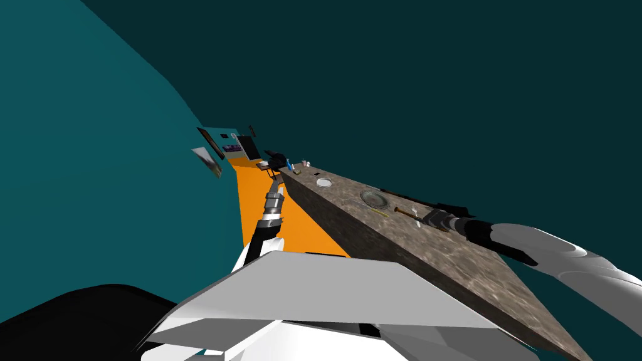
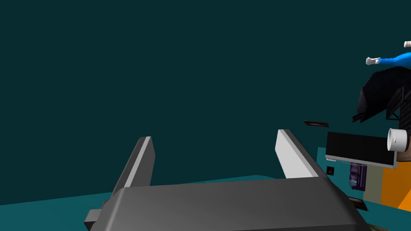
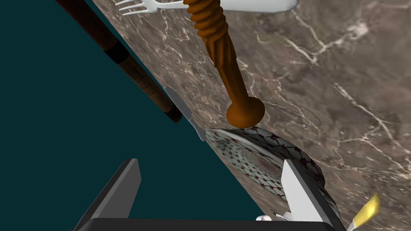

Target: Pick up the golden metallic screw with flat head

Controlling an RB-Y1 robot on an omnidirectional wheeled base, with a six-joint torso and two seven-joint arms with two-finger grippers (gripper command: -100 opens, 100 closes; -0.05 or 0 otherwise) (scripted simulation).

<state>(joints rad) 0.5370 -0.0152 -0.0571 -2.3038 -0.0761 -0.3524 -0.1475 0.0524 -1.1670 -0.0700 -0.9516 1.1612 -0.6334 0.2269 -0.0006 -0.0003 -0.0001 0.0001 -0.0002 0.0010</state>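
The screw (image 3: 224, 68) is orange-brown, with a twisted thread and a round flat head. It lies on the brown marble counter (image 3: 341, 80), its head beside the rim of a patterned plate (image 3: 257, 160). My right gripper (image 3: 212, 180) is open and holds nothing; it hovers over the counter by the screw's thread end, short of the plate. In the head view the screw (image 1: 405, 214) lies just ahead of the right gripper (image 1: 423, 218). My left gripper (image 2: 216, 156) is open and empty, held up off the counter's far end (image 1: 274, 174).
A white fork (image 3: 208, 5) crosses behind the screw's tip. A silver knife lies along the counter's edge. A yellow object (image 3: 367, 210) lies past the plate. Farther along the counter stand a white bowl (image 1: 323, 182) and small items.
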